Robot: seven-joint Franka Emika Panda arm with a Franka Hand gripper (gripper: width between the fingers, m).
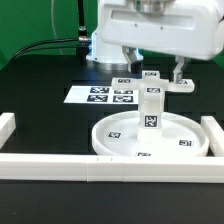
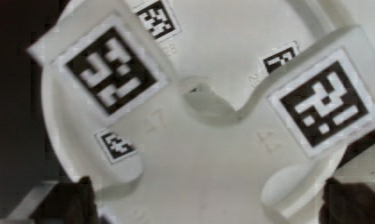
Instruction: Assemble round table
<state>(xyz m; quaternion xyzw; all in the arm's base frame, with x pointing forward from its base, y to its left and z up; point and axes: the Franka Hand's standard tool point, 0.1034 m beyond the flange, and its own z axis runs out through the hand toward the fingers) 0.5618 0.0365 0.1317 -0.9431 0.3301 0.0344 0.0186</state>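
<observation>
The large rimmed round disc [image 1: 115, 140] lies flat on the table near the front. The short cylindrical leg [image 1: 150, 112] stands upright in it. My gripper [image 1: 150, 67] is opening around the small cross-shaped foot piece [image 1: 126, 82], which is level right over the leg's top; whether the two touch I cannot tell. In the wrist view the foot piece [image 2: 202, 120] fills the frame with its square markers, and my dark fingers [image 2: 59, 205] are open at its two sides around my gripper's middle [image 2: 205, 208].
The marker board [image 1: 100, 96] lies flat behind the disc. Straight white border rails run along the front [image 1: 90, 166], the exterior view's left [image 1: 8, 130] and right [image 1: 212, 135]. The arm's white base [image 1: 105, 45] stands at the back.
</observation>
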